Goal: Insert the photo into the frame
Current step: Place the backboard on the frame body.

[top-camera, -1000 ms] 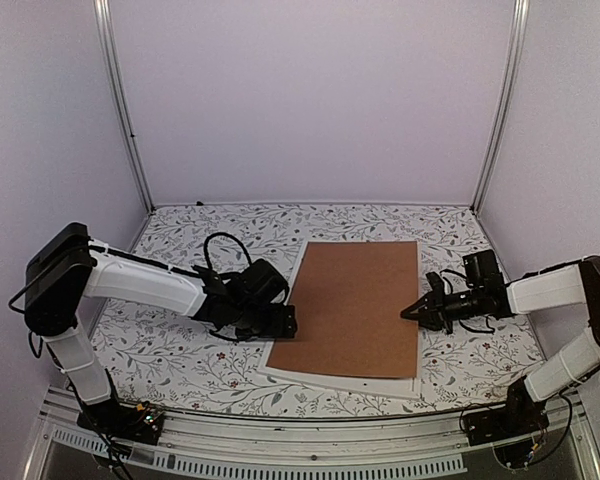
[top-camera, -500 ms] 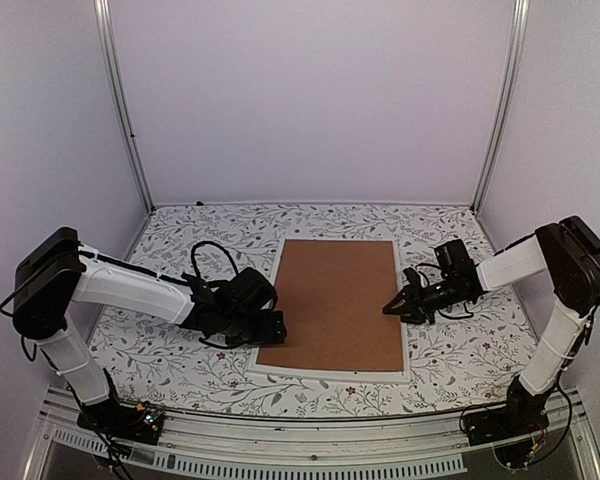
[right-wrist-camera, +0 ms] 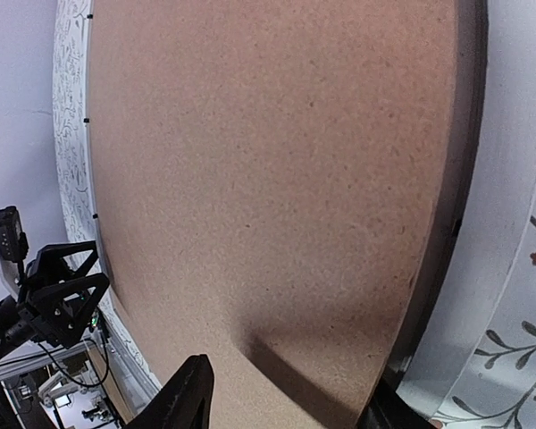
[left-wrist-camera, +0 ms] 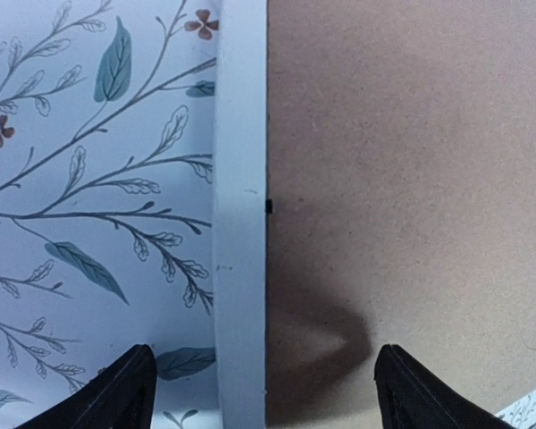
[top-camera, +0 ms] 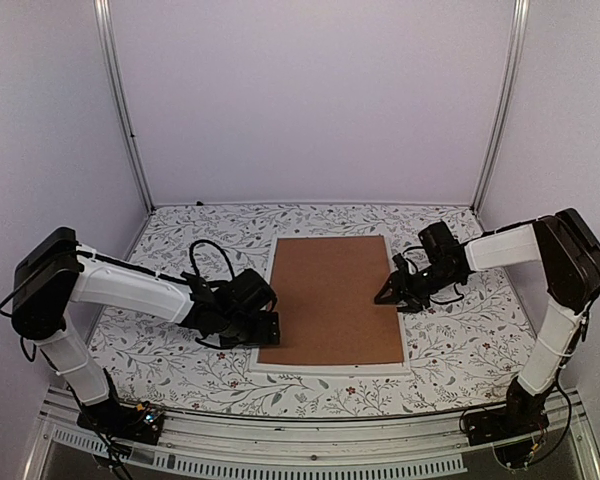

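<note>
Brown fibreboard is pretty much all the top view gives you: the backing board [top-camera: 330, 300] lies flat in the middle of the picture, sitting inside the frame [top-camera: 330, 368]. The frame's thin white rim peeks out along the board's left, bottom and right edges. No sign of the photo anywhere. My guess is it's under the board, but I can't confirm that.

Down at the board's lower left corner is the left gripper [top-camera: 268, 330], fingers spread wide. In its wrist view they straddle the line where white rim meets board. At the board's right edge, a bit above the middle, is the right gripper [top-camera: 383, 298], fingers apart with the board's edge down between them. I can't tell whether either pad touches the board.

Looks to me like the step is seating the board down into the rim. The right wrist view shows a dark gap along that right edge, so that side may be sitting a touch proud.

What I'd do:
- Press straight down near the edge, no sideways shove, or the whole frame skates across the floral table [top-camera: 460, 340].
- Let the left side steady the corner.
- Mind the little black tab [left-wrist-camera: 269, 206] on the rim.
</note>
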You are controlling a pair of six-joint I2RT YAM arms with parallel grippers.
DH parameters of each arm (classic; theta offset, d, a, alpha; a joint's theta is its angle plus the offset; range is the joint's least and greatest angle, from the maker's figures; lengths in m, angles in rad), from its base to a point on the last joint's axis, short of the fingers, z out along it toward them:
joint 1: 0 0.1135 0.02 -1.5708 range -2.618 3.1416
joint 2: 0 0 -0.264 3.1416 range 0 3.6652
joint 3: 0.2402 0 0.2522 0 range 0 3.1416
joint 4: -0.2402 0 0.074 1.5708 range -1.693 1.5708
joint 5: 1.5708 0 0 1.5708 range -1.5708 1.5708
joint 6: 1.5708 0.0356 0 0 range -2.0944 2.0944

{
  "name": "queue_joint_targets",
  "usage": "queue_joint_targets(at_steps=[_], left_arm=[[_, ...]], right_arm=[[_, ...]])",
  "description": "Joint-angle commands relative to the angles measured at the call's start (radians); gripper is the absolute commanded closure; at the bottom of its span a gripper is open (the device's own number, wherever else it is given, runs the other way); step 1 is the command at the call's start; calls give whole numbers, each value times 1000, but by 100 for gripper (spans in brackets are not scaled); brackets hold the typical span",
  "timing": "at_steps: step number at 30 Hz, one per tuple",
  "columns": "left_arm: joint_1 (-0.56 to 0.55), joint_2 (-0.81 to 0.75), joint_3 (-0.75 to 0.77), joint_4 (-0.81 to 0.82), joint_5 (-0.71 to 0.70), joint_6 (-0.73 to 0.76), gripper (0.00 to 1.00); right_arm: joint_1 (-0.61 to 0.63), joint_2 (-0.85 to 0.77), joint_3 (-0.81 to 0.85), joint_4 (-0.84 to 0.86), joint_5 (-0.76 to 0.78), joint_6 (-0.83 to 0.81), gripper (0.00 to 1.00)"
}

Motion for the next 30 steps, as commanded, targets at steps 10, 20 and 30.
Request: queue_joint_targets(at_steps=[10,20,30], left_arm=[[1,-29,29,-81,-64,19,13],[19,-45,55,-112,-95,51,13],[44,-51,60,-102,-81,70,13]], right_arm=[[16,-40,78,-153,169,-81,45],[16,-72,76,-168,169,-86,44],[48,-66,62,-138,142,-66,45]])
